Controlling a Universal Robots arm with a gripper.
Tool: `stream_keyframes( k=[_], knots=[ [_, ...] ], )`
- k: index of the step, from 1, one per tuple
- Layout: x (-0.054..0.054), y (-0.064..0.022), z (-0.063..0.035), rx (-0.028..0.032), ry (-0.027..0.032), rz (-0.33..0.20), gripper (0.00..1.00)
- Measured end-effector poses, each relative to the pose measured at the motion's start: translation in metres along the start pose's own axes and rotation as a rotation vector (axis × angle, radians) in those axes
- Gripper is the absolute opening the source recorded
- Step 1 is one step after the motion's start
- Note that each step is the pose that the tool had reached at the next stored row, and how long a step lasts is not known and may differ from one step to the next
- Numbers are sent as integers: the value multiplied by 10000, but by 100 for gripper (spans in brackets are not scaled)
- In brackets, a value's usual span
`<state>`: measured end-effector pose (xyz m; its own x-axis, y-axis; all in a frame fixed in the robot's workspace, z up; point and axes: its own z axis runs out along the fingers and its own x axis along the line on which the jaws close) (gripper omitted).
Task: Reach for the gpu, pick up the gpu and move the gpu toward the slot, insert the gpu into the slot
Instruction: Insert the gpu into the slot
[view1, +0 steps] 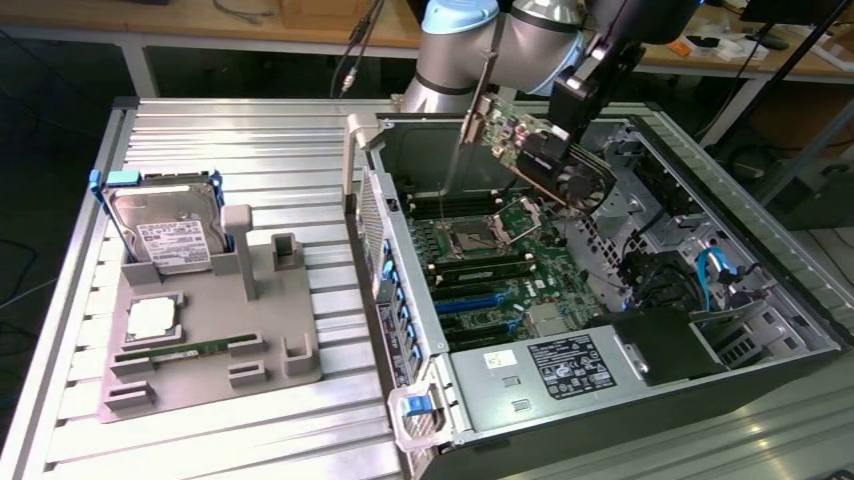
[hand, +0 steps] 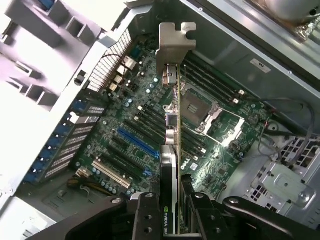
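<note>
Gripper (hand: 170, 212) clamped on gpu (hand: 170, 127) above motherboard (hand: 227, 132); card edge likely needs squaring to long blue slot (hand: 137, 141).

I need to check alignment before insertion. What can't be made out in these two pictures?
Wrist view: the gpu, held by the gripper, is seen edge-on, so its faces are hidden.
Wrist view: one end of the slot runs behind the gpu.
Exterior view: the gpu's contact edge is too small to tell.
Exterior view: the print on the power supply label is too small to read.
</note>
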<state>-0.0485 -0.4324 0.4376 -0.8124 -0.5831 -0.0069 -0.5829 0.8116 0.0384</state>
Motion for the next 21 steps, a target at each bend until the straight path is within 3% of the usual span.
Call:
stream_keyframes(
  k=[21],
  knots=[
    [1, -3, 70, -28, 151, -3947, 27]
  ],
)
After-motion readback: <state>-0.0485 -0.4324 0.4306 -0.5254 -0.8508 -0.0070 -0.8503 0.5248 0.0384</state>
